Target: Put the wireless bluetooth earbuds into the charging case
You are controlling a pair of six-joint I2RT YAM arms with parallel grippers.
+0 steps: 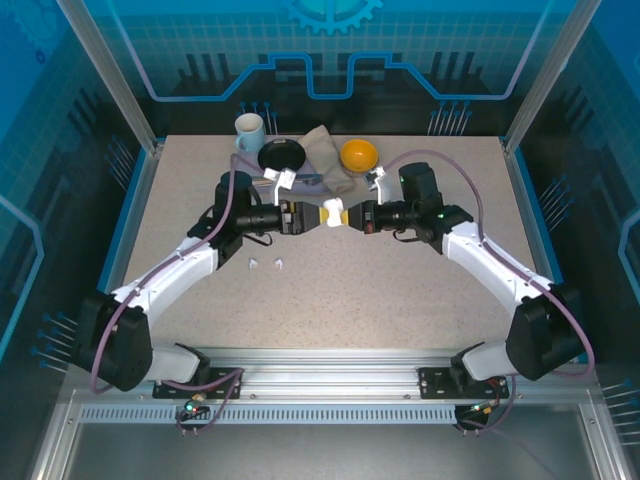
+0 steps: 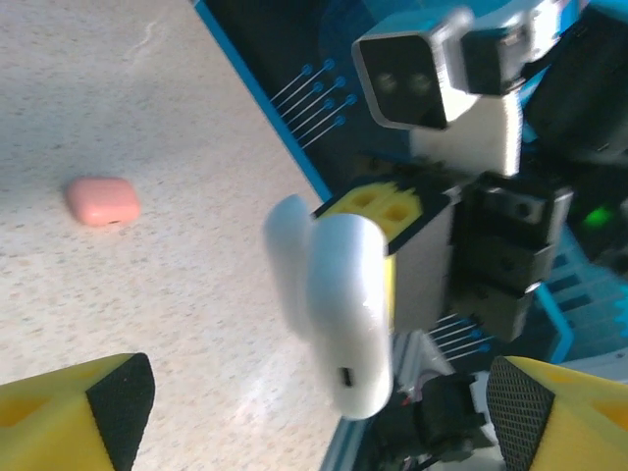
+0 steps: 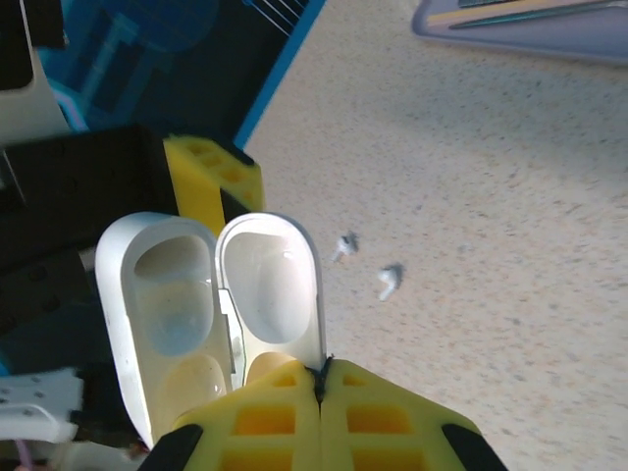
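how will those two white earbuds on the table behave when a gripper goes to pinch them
The white earbuds look tiny beside the open case, so probably very light and apt to skid if nudged. Their rounded plastic may slip from a pinch.

The right tool (image 3: pixel 322 375) hides the lower end of the white case (image 3: pixel 267 285).

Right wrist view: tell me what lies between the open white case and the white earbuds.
Bare tabletop separates the white case from the white earbuds, as the right wrist view shows.
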